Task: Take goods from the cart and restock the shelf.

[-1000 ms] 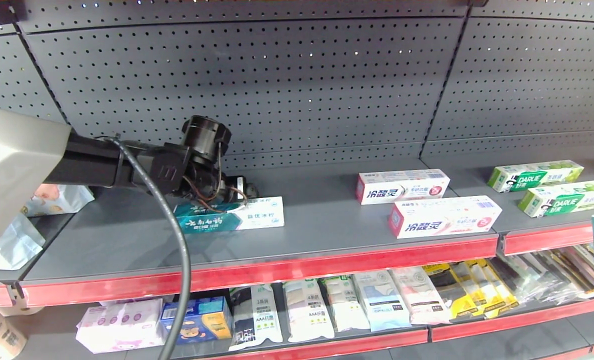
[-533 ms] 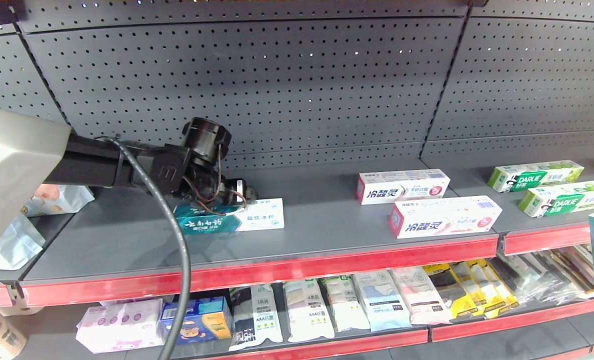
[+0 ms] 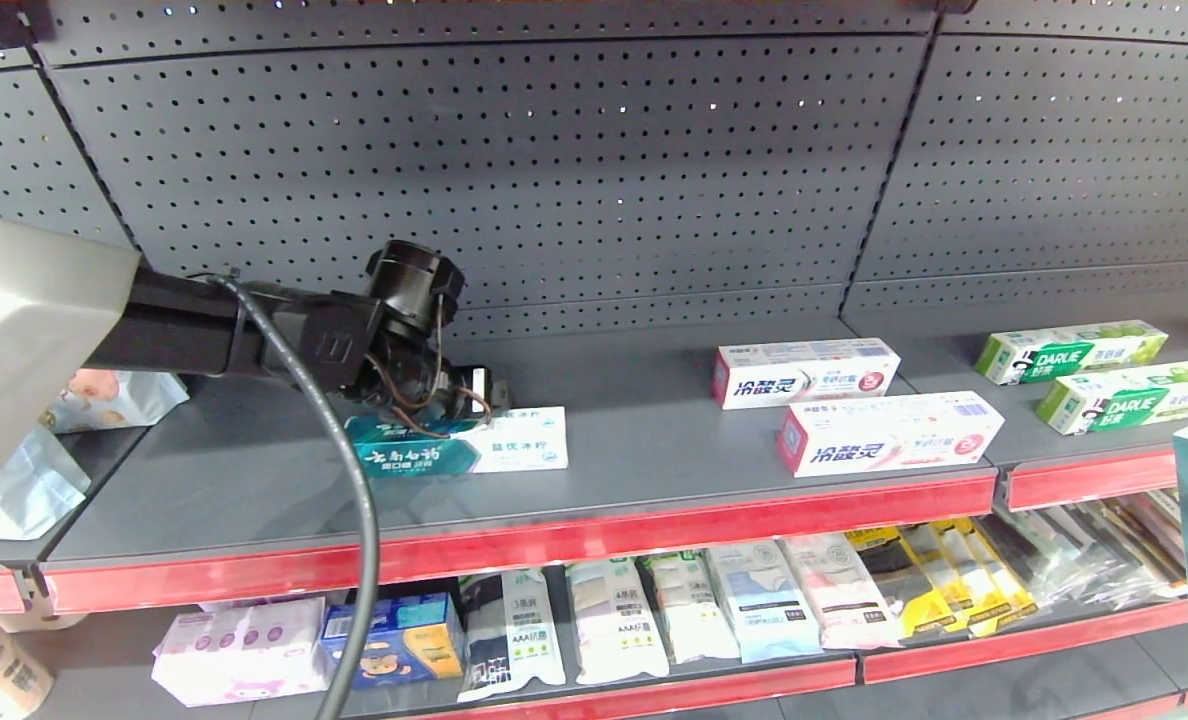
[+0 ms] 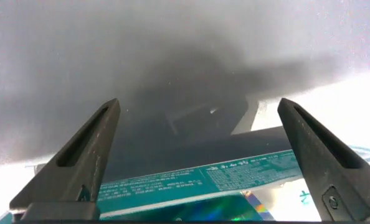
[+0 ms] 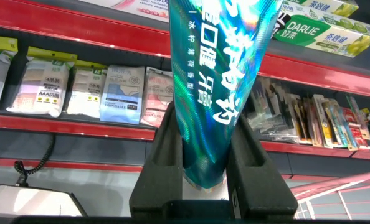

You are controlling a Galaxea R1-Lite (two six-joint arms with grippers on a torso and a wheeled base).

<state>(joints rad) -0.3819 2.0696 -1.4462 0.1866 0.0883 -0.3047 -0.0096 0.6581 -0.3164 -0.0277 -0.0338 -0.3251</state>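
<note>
The left claw (image 3: 468, 392) hovers low over the left part of the grey metal shelf with a red front strip (image 3: 654, 455), its fingers spread wide and released. The teal-and-white cardboard toothpaste box (image 3: 459, 443) lies flat on that shelf, lengthwise along the front edge. The claw sits over the box's far long edge, and the box lies between the fingers in the left wrist view. I cannot tell whether they touch. Near the lower shelves on the right, the right claw (image 5: 203, 149) is clenched on a glossy teal toothpaste box (image 5: 219, 74), held upright.
</note>
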